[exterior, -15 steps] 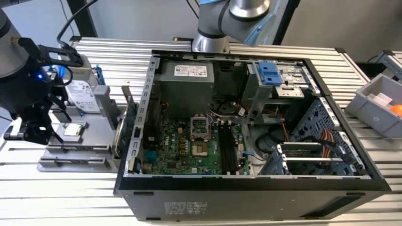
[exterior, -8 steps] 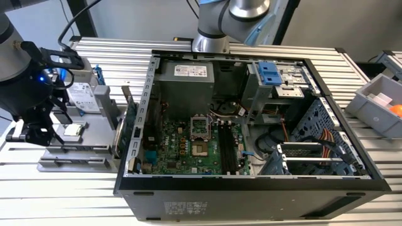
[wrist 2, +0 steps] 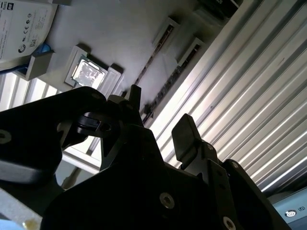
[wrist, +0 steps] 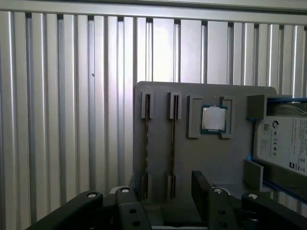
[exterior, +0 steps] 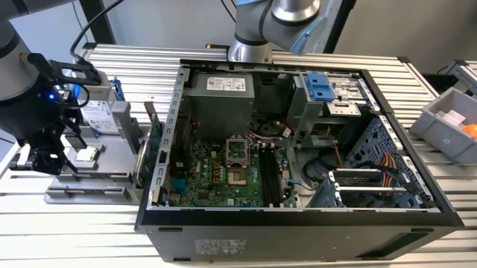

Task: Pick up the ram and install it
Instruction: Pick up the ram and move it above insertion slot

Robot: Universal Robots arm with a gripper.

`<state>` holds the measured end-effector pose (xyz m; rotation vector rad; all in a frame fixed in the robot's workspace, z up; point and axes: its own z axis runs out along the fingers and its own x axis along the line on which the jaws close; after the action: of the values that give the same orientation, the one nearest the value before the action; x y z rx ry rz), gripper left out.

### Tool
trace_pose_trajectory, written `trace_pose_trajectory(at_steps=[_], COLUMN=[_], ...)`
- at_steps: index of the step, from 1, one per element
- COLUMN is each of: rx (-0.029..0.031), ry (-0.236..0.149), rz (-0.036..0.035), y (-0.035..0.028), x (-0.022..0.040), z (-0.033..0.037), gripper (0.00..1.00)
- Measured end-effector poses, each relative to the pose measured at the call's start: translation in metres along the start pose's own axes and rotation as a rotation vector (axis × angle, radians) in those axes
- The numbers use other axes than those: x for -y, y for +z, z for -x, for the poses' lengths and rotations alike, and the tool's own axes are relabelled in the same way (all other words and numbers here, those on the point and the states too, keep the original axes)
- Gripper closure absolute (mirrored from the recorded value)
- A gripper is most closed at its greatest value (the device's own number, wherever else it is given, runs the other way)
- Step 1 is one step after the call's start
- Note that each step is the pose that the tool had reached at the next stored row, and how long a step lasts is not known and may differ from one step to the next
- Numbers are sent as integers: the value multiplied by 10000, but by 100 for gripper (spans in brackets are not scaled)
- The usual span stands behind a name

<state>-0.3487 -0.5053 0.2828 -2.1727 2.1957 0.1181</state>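
Two black fingers (wrist: 200, 187) of the gripper (wrist: 167, 179) stand spread wide with nothing between them, hanging just above one grey tray (wrist: 230, 158). Below the gap, two thin sticks stand on edge in two parallel slots of that tray: the ram (wrist: 173, 139) and a second ram stick (wrist: 146, 143) just beside it. One square silver processor (wrist: 213, 119) sits in its recess next to them, and one hard drive (wrist: 285, 143) lies beyond it. In the exterior view the tray rests on the slatted table (exterior: 149, 61), at the exterior view's left of one open computer case (exterior: 298, 223)
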Motion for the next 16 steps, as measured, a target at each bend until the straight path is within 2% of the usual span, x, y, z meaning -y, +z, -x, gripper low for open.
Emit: trace_pose_trajectory(at_steps=[9, 16], rx=[-2, -19], ry=[2, 10], rz=[12, 97], y=[60, 109], x=[-1, 0], z=[-12, -30], gripper=[0, 0])
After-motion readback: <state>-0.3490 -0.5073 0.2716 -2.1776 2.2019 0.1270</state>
